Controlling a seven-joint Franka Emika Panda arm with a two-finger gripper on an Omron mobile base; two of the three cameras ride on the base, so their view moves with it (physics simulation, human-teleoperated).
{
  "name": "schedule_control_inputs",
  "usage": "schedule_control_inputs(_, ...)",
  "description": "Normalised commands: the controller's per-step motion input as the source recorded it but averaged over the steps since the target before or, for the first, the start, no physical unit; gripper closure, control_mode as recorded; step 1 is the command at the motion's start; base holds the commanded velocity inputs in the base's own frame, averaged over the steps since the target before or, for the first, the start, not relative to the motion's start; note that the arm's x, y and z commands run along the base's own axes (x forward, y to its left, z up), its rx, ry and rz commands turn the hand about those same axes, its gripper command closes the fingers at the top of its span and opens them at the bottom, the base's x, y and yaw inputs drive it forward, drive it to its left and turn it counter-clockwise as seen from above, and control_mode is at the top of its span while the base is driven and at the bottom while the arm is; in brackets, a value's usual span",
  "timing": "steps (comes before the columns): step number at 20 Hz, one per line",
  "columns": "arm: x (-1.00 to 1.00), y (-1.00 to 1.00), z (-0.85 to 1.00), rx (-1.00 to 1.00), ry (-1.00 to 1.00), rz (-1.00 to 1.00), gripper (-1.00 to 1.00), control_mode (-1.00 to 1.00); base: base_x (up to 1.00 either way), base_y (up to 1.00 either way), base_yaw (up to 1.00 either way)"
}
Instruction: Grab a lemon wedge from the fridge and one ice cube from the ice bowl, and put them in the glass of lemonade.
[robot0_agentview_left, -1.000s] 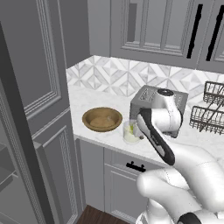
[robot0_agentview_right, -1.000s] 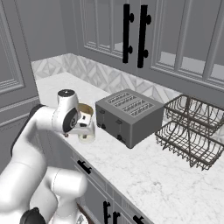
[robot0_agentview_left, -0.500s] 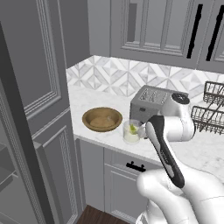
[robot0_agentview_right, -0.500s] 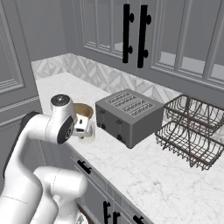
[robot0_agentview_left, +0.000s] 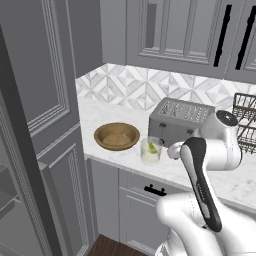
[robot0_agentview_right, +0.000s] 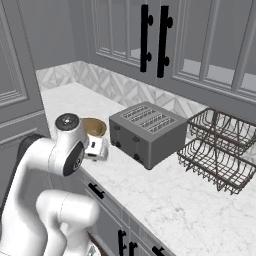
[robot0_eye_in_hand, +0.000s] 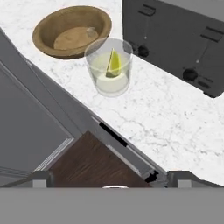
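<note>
Already the lemon wedge (robot0_eye_in_hand: 114, 62) sits inside the glass (robot0_eye_in_hand: 109, 72), which stands near the front edge of the worktop (robot0_eye_in_hand: 166, 113), just beside the bowl (robot0_eye_in_hand: 72, 30) (a small pale cube (robot0_eye_in_hand: 91, 31) lies in it). Behind the glass stands a dark toaster (robot0_eye_in_hand: 179, 39). From the hand camera, the hand (robot0_eye_in_hand: 113, 177) hangs over the front edge with its fingers (robot0_eye_in_hand: 41, 178) wide apart, holding nothing. A wire rack (robot0_agentview_right: 217, 150) sits farther along the worktop, toward the right.
</note>
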Motion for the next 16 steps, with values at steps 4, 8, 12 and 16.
schedule_control_inputs(4,-0.43,-0.43,0.12,0.05,0.01,-0.17,-1.00,-1.00,0.00,0.00,0.00)
schedule_control_inputs(8,-0.58,-0.09,0.39,0.07,-0.13,-0.12,-1.00,-1.00,0.00,0.00,0.00)
schedule_control_inputs(12,-0.46,0.00,0.63,0.09,-0.16,-0.01,-1.00,-1.00,0.00,0.00,0.00)
schedule_control_inputs(16,-0.26,-0.17,0.82,0.16,-0.10,0.00,-1.00,-1.00,0.00,0.00,0.00)
